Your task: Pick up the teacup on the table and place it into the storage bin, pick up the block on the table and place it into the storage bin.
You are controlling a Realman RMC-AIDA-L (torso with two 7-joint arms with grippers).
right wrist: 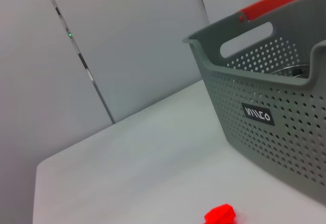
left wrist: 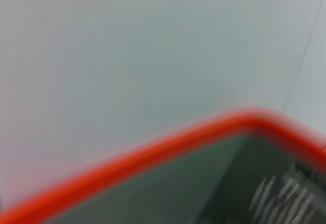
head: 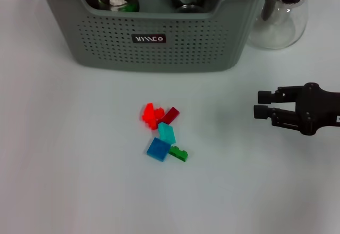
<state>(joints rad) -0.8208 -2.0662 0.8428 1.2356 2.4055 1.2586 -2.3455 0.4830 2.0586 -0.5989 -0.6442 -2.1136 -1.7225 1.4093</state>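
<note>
- Head view shows the right claw (head: 258, 104) hovering above the table (head: 64, 154) on the robot's right, its two fingertips pointing toward the cluster of blocks and standing a little apart with nothing between them: open and empty.
- The left claw is not in view; its wrist camera shows only a blurred orange rim against a pale wall, but that arm is moving.
- The storage bin (head: 154, 42) stands at the far edge of the table, already holding glassware; no teacup remains on the table, so the step in hand is most likely the block.
- The blocks lie near the table's middle, well apart from the right claw, to its left and slightly nearer the robot: a red block (head: 151, 115), a dark red block (head: 171, 115), a teal block (head: 167, 133), a blue block (head: 158, 149) and a green block (head: 179, 153), touching or nearly so.
- To do it well, I would pick an outer piece, such as the green or dark red one, come straight down with the fingers spanning its narrow sides, and avoid nudging its neighbours.
- A clear glass teapot (head: 279, 16) stands just beside the bin's right end; carry the block clear of it.
</note>
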